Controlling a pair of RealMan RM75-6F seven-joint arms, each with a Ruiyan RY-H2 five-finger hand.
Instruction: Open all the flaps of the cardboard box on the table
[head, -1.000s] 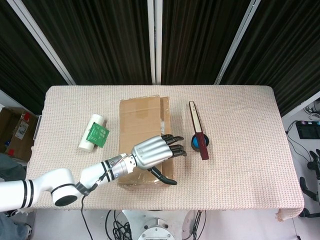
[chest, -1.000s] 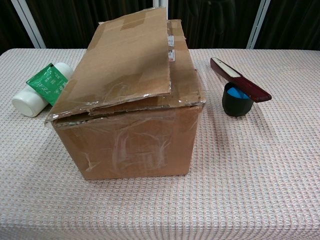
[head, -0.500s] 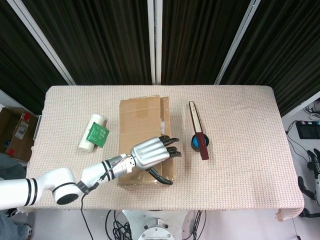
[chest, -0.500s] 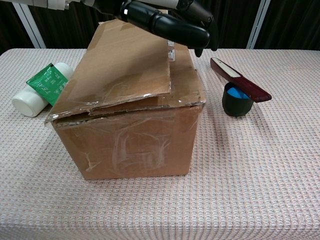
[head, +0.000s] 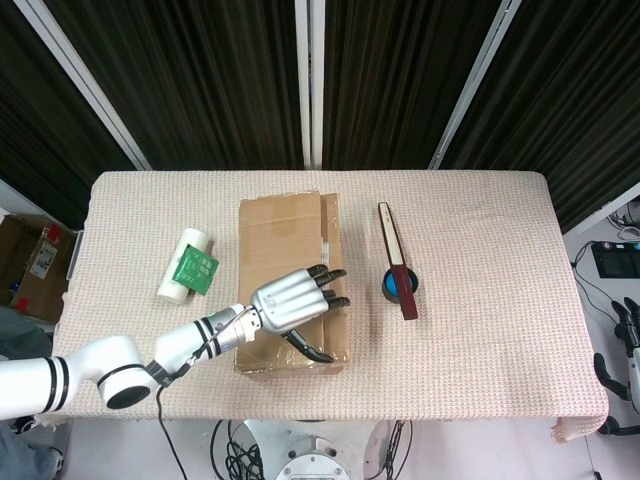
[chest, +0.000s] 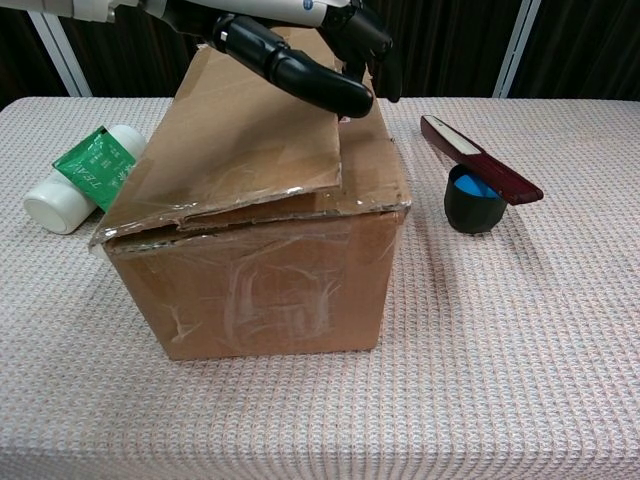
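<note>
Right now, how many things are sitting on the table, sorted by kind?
Cardboard box: 1
White bottle: 1
Green packet lying on the bottle: 1
Dark cup with blue inside: 1
Flat dark red stick lying across the cup: 1
Total: 5

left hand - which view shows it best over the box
The head view: the whole left hand shows from wrist to fingertips, fingers spread above the cardboard box. The chest view crops it at the top edge, showing mainly dark fingers.
</note>
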